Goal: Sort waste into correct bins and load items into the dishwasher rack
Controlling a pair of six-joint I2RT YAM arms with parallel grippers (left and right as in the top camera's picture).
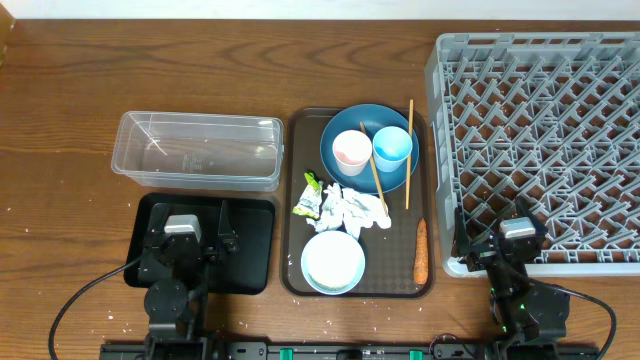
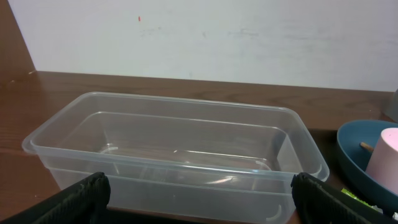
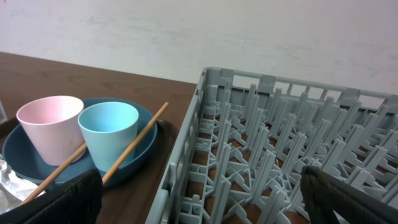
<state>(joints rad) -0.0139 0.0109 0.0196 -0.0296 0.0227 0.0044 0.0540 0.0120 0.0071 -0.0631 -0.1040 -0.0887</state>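
Left gripper [image 2: 199, 194] and right gripper [image 3: 199, 194] had fingers apart, empty. The crumpled napkin [image 1: 356, 208] at the brown tray [image 1: 394, 256] centre looked light and soft; a raised fold suited pinching

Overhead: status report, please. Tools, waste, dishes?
Left tool and right tool open, empty. Napkin, carrot, plate on brown tray. Tub, rack empty. Nothing obstructing.

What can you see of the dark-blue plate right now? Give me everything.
The dark-blue plate is round with a raised rim, smooth and matte, maybe plastic or ceramic. It lies flat at the far end of the brown tray. The pink cup and light-blue cup stand upright on it, side by side. One chopstick crosses it between the cups; the other chopstick lies over its right edge. Nothing grips it.
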